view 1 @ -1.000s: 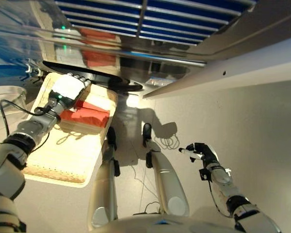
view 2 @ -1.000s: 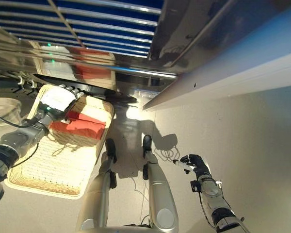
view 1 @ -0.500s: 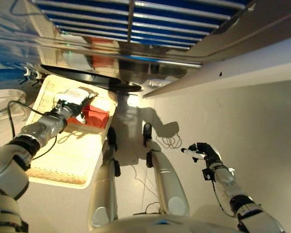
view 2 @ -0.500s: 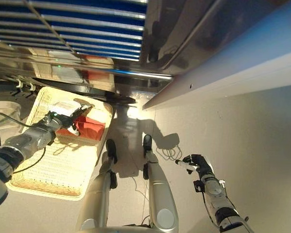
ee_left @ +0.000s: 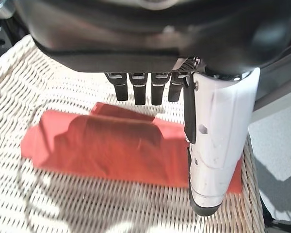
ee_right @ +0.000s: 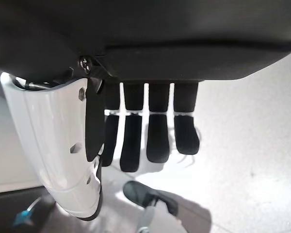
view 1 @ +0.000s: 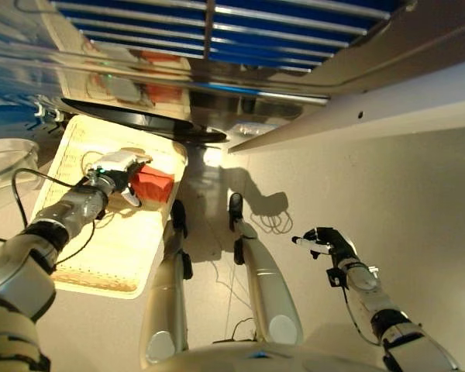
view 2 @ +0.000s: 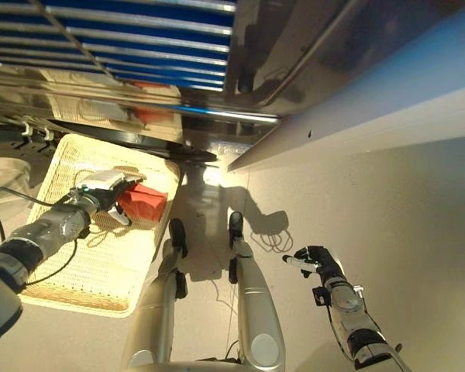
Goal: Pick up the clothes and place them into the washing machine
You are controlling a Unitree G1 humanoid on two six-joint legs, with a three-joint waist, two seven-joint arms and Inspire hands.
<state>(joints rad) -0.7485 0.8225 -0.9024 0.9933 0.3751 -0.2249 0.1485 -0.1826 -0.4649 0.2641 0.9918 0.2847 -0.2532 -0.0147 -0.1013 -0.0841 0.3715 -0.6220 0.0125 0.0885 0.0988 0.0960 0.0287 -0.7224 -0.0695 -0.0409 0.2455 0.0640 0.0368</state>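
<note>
The left robot hand [view 1: 118, 165] is down in the wicker basket [view 1: 101, 256] on the floor, right at the red cloth [view 1: 152, 186], which lies bunched toward the basket's far end, close under the dark rim of the washer [view 1: 132, 124]. Seen from the wrist, its fingers [ee_left: 138, 90] point straight toward the far edge of the cloth and its white-covered thumb [ee_left: 216, 145] reaches out over the near corner. The hand is spread, with nothing pinched between thumb and fingers yet. The right robot hand [view 1: 329, 244] hangs out to the side over bare floor, fingers relaxed and empty.

I would say the step is the grab itself. To do it well, the hand should push lower so the fingertips dig under the raised fold in the middle of the cloth, not just skim the top layer. Then the thumb should close against the fingers with a good bunch of fabric between them. A pinch on one thin layer would likely let the rest trail and catch on the weave or the basket's rim. Lift straight up until the cloth hangs clear, and only then swing toward the washer opening.
</note>
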